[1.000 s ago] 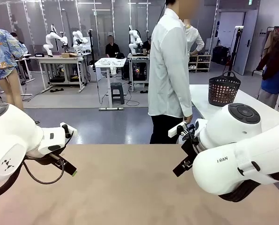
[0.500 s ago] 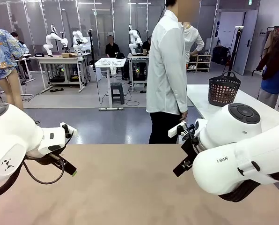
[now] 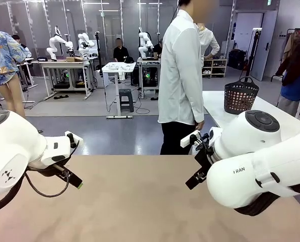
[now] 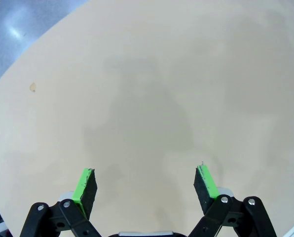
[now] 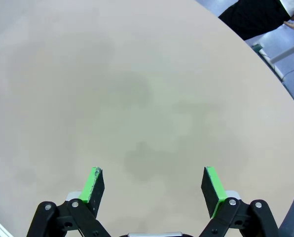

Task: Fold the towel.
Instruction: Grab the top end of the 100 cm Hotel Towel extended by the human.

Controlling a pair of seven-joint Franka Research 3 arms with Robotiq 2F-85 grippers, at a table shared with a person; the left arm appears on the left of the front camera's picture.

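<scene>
Only the person (image 3: 181, 75) in the upper middle has shifted a little, while the left gripper (image 4: 146, 174) and right gripper (image 5: 154, 174) stay wide open over the desk (image 3: 140, 201), holding nothing, so with no towel there yet, all the folding is left.

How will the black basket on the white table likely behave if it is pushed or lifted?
The black basket is probably light: its walls are perforated. It looks stiff, standing upright. On the white table it would likely slide, not roll.
</scene>
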